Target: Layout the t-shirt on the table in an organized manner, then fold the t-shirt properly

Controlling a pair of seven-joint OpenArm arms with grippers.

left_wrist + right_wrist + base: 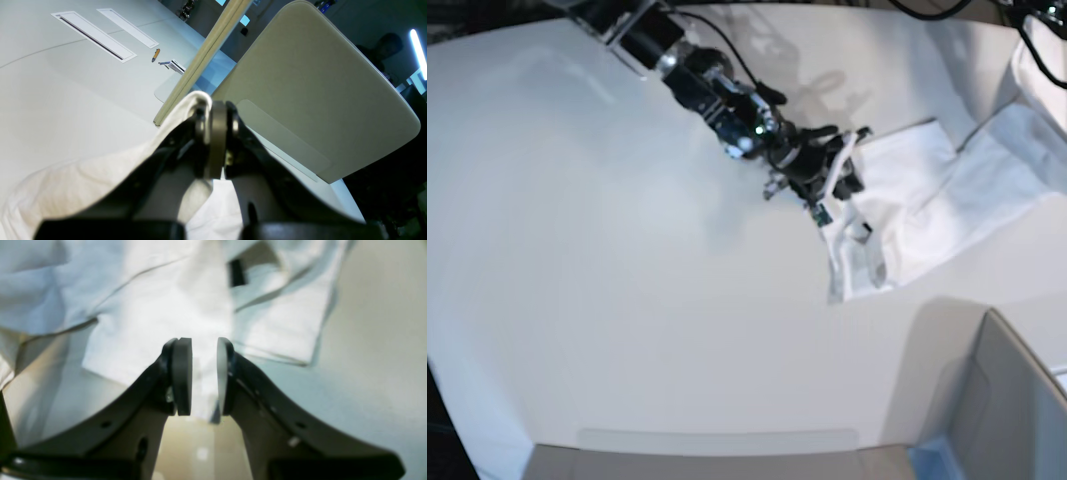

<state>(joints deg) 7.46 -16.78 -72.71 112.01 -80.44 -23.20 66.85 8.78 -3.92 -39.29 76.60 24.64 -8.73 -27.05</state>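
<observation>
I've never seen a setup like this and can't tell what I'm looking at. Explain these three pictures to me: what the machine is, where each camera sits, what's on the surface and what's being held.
This is a robot with two arms, each ending in a two-fingered gripper.

The base view looks down on the large plain white table. A white cloth t-shirt lies bunched near its right side, and a grey box stands at the lower right.

The other two pictures come from cameras on the wrists, looking along the fingers. The left gripper is shut on a fold of the shirt, lifting it. The right gripper has nothing between its parted pads; the cloth seen there lies beyond them, on the table.

Soft matt cloth t-shirt (947,200); smooth, seemingly satin table (627,300).
</observation>
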